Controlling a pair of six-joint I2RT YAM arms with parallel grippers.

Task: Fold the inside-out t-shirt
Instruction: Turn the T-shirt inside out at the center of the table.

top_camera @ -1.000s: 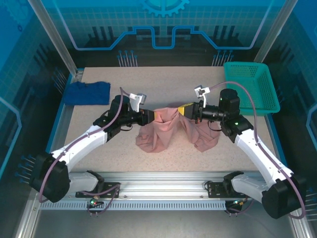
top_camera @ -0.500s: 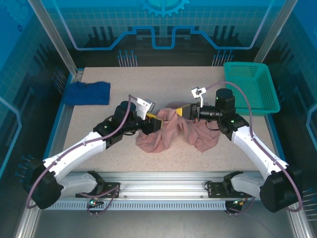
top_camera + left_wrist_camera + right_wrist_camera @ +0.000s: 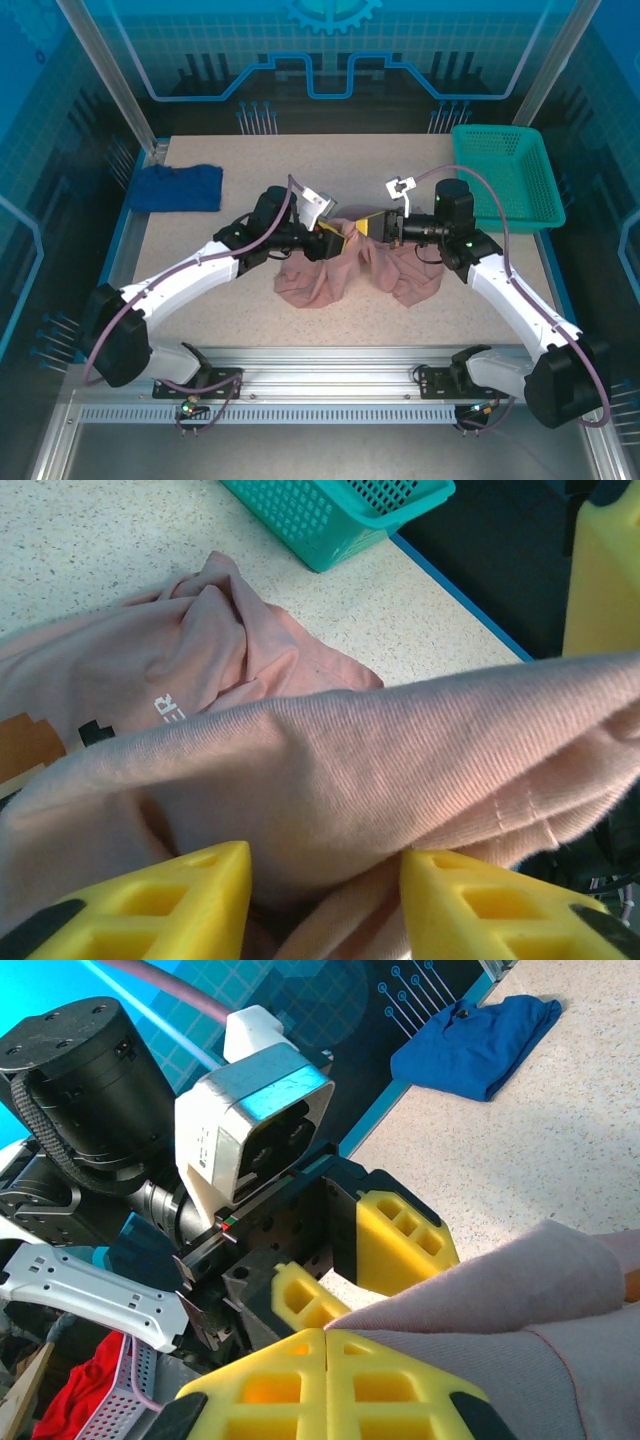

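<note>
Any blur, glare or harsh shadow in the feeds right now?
Top external: sharp, evenly lit, blue cast, soft shadows around the t-shirt. Left wrist: its fabric weave crisp, no glare. Right wrist: bright directional light on the table, dark blue cloth in focus, right gripper sharp.

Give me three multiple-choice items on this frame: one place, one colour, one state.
1. Where is the basket? A near left; B far right; C centre.
2. Colour of the far-left cloth? A red; B white; C dark blue.
3. State of the right pincer? A open; B shut on the t-shirt; C shut on the basket.
1 B: it stands at the far right corner. 2 C: plainly dark blue. 3 B: its fingers meet on pink fabric.
</note>
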